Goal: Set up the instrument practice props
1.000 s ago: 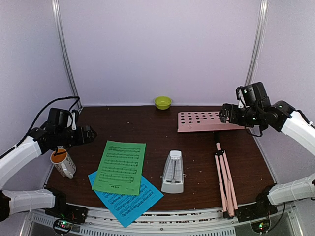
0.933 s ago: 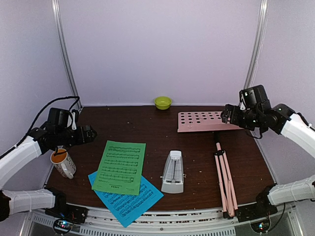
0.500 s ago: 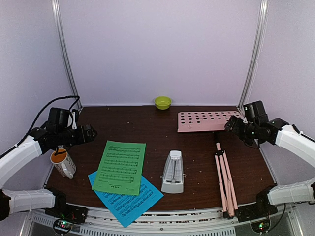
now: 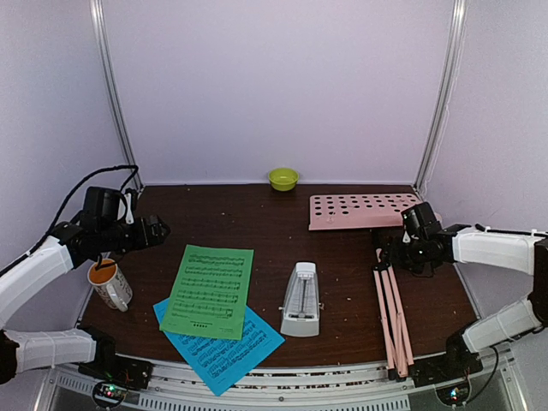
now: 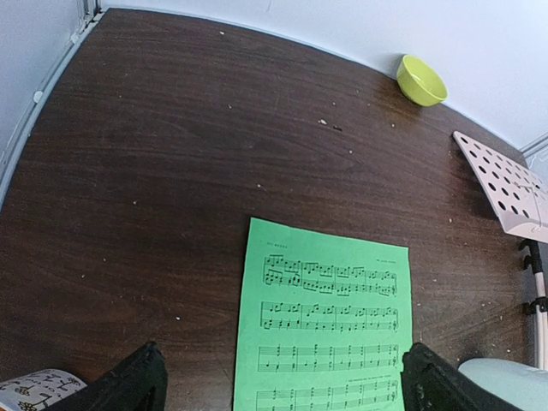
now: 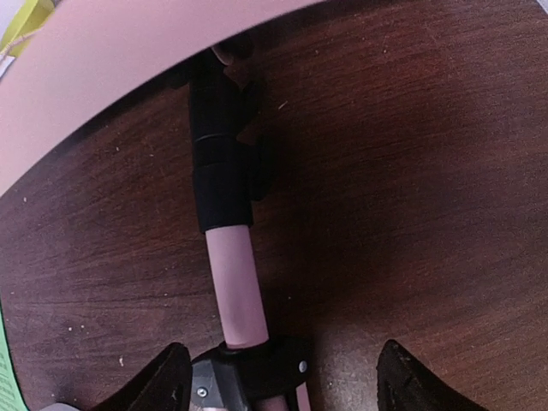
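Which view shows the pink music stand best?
Top external: nearly the whole pink music stand is visible, perforated desk to folded legs. Right wrist shows only its shaft and black collar; left wrist just a desk corner.

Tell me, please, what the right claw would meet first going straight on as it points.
Probably the pink music stand's pole, which lies between the fingers of the right claw, with the table beneath.

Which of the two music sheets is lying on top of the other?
The green sheet. It lies over the far part of the larger blue sheet, which sticks out beneath it toward the table's near edge.
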`<state>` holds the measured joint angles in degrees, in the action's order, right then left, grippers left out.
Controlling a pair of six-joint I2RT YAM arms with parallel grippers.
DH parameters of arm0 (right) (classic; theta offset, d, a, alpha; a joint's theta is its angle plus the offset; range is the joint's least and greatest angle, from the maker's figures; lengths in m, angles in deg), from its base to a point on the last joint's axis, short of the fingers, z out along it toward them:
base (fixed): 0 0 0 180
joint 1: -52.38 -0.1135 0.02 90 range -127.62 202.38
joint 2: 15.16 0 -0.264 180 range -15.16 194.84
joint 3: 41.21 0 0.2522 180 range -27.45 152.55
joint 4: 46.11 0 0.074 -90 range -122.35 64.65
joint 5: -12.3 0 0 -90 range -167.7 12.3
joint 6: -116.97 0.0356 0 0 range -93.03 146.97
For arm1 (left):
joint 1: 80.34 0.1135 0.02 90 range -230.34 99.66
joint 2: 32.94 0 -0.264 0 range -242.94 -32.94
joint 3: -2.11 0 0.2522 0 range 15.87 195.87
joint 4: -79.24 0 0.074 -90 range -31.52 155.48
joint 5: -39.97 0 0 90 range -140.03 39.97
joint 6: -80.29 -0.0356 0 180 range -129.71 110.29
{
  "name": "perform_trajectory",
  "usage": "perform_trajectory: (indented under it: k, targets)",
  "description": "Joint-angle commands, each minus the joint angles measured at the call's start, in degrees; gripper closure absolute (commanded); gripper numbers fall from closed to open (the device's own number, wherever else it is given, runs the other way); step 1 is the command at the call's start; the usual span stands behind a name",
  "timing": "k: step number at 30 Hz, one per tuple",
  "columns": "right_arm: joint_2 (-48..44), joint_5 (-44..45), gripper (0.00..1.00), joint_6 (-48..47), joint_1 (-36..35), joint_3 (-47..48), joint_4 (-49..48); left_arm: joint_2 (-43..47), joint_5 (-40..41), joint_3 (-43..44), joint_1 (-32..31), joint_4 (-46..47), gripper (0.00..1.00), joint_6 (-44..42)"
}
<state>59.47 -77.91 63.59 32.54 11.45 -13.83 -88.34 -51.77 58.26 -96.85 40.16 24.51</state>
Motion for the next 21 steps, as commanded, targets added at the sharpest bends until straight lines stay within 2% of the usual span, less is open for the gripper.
perform_trajectory:
  k: [1, 7, 21]
  targets:
    - [4.72, 1.31, 0.30, -3.02, 0.33, 1.96, -4.17, 0.29, -0.25, -0.64, -0.23, 2.50, 0.02, 0.32]
    - [10.20, 2.41, 0.43, -4.06, 0.26, 4.06, -5.43, 0.13, 0.30, -1.06, -0.24, 2.32, 0.02, 0.69]
    - [16.75, 3.64, 0.50, -3.26, 0.16, 12.40, -0.31, -1.02, 0.86, -0.91, -0.20, 2.51, 0.02, 1.03]
